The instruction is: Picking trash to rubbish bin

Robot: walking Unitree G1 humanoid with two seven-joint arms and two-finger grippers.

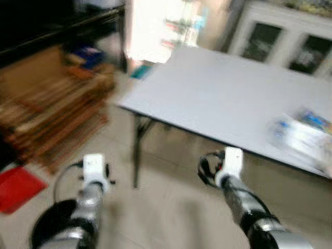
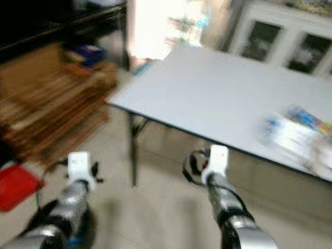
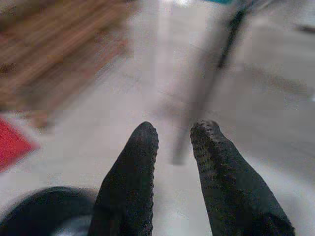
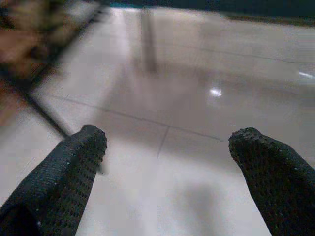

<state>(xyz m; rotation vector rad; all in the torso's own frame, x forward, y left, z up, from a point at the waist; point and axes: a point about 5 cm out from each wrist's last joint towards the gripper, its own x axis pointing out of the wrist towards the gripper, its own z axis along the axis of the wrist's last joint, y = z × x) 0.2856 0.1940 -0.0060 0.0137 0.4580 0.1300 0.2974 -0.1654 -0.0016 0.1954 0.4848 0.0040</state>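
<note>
At the right edge of the head views a blurred heap of trash (image 1: 303, 136) (clear plastic, blue and coloured wrappers) lies on the white table (image 1: 218, 98). Both arms reach forward low in the frame over the pale tiled floor (image 4: 177, 98). The right gripper (image 4: 170, 147) has its fingers spread wide, gripping nothing. The left gripper (image 3: 173, 142) shows a narrow gap, also empty. A stack of wooden boards (image 1: 52, 114) sits at left, with a red object (image 1: 18, 188) at lower left.
</note>
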